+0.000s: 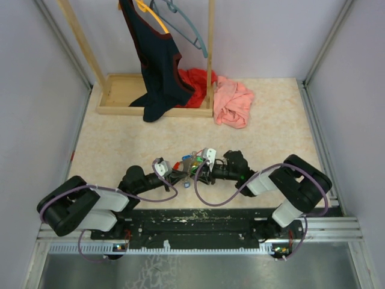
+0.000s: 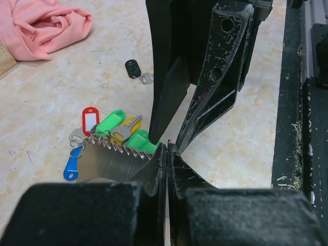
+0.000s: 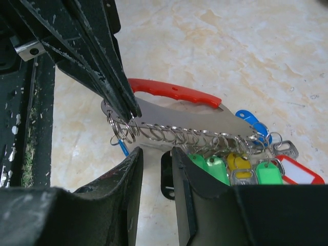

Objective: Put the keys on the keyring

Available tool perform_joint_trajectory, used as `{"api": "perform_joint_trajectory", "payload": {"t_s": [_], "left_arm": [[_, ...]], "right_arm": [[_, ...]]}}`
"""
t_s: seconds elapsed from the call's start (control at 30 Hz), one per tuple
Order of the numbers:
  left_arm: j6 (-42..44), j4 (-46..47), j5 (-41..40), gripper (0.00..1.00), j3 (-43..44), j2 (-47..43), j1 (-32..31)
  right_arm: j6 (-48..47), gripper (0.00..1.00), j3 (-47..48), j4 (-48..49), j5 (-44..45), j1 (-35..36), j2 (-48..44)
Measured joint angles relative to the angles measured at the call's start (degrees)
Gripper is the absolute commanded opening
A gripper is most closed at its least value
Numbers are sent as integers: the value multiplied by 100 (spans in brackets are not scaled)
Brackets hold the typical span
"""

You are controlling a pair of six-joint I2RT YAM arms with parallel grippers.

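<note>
Table: I am looking down on a beige marbled table (image 1: 271, 120), with both arms reaching in and meeting near its middle.
Rack: a wooden rack (image 1: 120, 90) is standing at the far edge, a dark garment (image 1: 159, 66) hanging from it, with a red cloth (image 1: 195, 81) and a pink cloth (image 1: 233, 102) lying bunched beside its base.
Left gripper: my left gripper (image 2: 167, 154) is pinching one end of the keyring's plate, its fingers pressed together on the metal.
Right gripper: my right gripper (image 3: 156, 152) is standing only narrowly parted and is gripping nothing I can make out. Its tips are hovering just beside the plate's ringed edge, opposite the left gripper.
Keyring: the keyring (image 3: 195, 119) is held up between the two grippers, a grey plate with a red grip (image 3: 174, 92) along its far side and a row of wire rings (image 3: 169, 134) strung along its near side.
Keys: the keys (image 3: 215, 168) are hanging from those rings above the table, with green, yellow, red and blue heads showing. The blue one (image 2: 72, 166) is hanging at the plate's free end, farthest from the left gripper.
Dark key: a dark key (image 2: 133, 67) is lying well apart from the bunch, off the plate, with a small silver tag touching it.
</note>
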Motion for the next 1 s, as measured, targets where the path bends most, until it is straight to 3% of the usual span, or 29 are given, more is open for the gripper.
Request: {"api": "perform_joint_trajectory", "payload": {"t_s": [0.57, 0.7, 0.83, 1.0], "left_arm": [[0, 24, 79, 1, -2, -4, 15], [-2, 50, 114, 1, -4, -4, 24], [-2, 83, 127, 1, -4, -4, 24], [0, 114, 114, 1, -37, -50, 24]], "right_arm": [[31, 28, 254, 564, -146, 87, 584], [107, 20, 308, 656, -155, 98, 756], [173, 0, 308, 765, -151, 101, 761], [162, 2, 304, 713, -83, 109, 680]]}}
